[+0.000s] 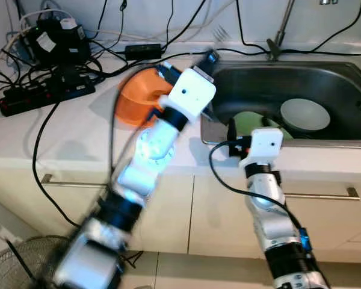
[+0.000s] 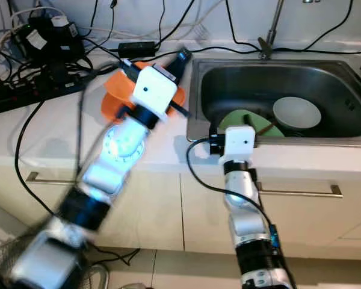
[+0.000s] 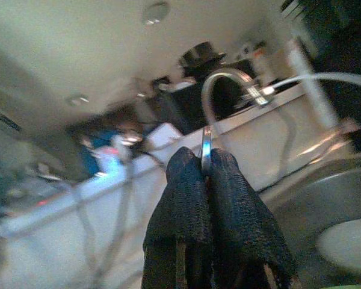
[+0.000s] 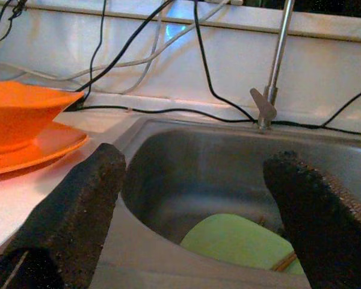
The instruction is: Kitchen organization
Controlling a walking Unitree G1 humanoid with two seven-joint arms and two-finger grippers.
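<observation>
White bench (image 1: 78, 129) runs along the wall, with a steel sink (image 2: 349, 129) set in it and many black cables (image 1: 42, 72) behind. I judge the step in hand as moving cutlery: my left gripper (image 3: 206, 161) is raised over the near left corner of the sink, its fingers pressed together on a thin metal piece (image 3: 206, 144), a shiny narrow strip seen edge-on. It looks like the head of a fork, because the tines show beyond the fingers.

My right gripper (image 4: 195, 183) waits at the front edge of the sink, fingers wide apart and holding nothing, pointing into the basin.

Inside the sink lie a green plate (image 2: 240, 123) and a white bowl (image 2: 296, 112), the bowl just beside the plate; something thin and brown lies across the plate. On the bench, just left of the sink, an orange bowl (image 4: 21, 114) sits on an orange plate (image 4: 48, 147).

For the next move I think the left arm must carry the metal piece to where it belongs and release it gently; the grasp is narrow, so it could slip or turn. The faucet (image 4: 275, 66) stands close, so I must keep away from it.
</observation>
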